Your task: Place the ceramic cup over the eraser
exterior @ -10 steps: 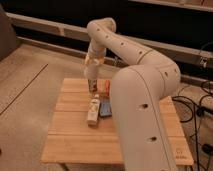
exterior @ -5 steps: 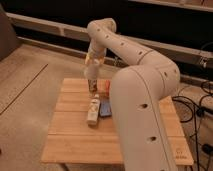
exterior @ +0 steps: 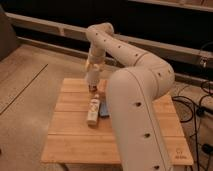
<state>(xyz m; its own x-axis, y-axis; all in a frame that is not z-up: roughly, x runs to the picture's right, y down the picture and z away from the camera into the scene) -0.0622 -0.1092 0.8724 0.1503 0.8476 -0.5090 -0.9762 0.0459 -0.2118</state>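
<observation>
The gripper (exterior: 93, 70) hangs over the desk's (exterior: 75, 140) far edge; the fingers themselves are hard to make out. The eraser (exterior: 104, 108) lies flat near the desk's middle, its long axis running from far edge to near edge, its right side cut off by the arm (exterior: 137, 105). A white bottle (exterior: 93, 110) lies just beside its left.
</observation>
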